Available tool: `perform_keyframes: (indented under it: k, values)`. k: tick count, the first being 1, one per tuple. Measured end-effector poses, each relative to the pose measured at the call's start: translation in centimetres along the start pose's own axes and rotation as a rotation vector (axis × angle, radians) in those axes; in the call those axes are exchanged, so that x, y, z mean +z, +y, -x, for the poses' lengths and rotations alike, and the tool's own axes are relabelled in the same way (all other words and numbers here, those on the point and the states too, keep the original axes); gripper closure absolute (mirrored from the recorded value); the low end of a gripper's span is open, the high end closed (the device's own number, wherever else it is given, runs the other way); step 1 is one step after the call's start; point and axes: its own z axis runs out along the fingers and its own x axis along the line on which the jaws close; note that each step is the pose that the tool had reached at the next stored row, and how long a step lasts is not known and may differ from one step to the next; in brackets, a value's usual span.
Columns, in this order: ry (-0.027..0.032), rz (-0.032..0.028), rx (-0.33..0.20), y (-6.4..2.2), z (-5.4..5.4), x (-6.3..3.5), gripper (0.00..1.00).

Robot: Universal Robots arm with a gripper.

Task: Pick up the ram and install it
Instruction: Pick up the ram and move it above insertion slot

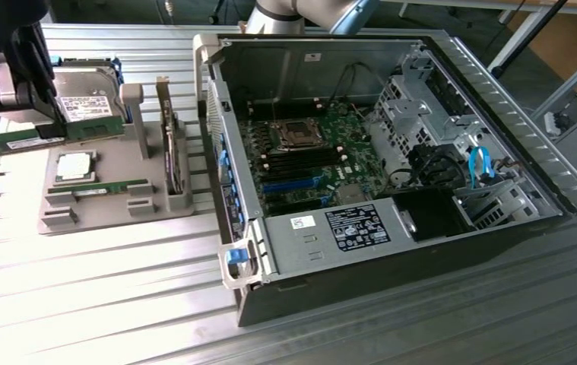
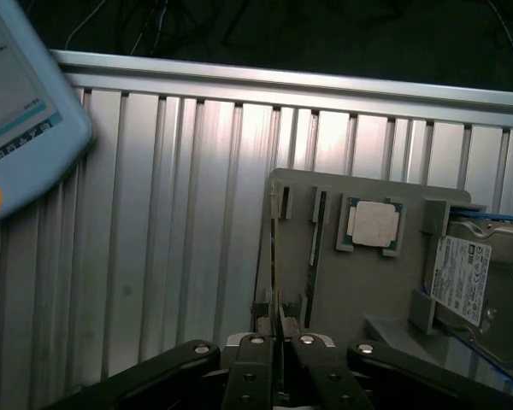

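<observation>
Big picture first: the ribbed aluminium table [image 1: 96, 304] carries the open black desktop computer case [image 1: 369, 300], lying on its side with its panel off so the green motherboard [image 1: 309, 152] faces up, which makes sense if parts are to go in from above. On the exterior view's left sits the grey moulded parts fixture [image 1: 115, 167], its slots and posts keeping each component in a known spot. The boxy silver hard drive with a white label [image 1: 85, 106] stands propped at the far end.

Now the action. The black two-finger gripper [image 2: 278, 325] is above the fixture's outer edge, fingers drawn almost together and pinched on the ram [image 1: 14, 142], the long narrow green circuit-board stick. It grips the thin faces near the middle, so the stick hangs level and its long edge is free. The wrist view has the board edge-on, running straight out from between the fingers. The stick looks to hang clear of the fixture, well apart from the case.

Smaller bits: the square silver processor chip [image 1: 73, 166] rests flat in its pocket, and a second green memory stick [image 1: 111, 188] lies in its groove just beside it.
</observation>
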Motion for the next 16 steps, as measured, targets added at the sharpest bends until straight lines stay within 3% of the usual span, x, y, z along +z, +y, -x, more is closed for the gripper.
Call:
perform_keyframes:
  k: [7,9,11,16]
  values:
    - [0.0137,0.0013,0.000,0.01,0.0,-0.53,0.87]
    - [0.0150,0.0012,0.000,0.02,0.0,-1.89,0.87]
    - [0.0151,0.0014,0.000,0.02,0.0,-1.94,0.87]
    - [0.0180,0.0017,0.000,-1.86,-0.2,-1.96,0.87]
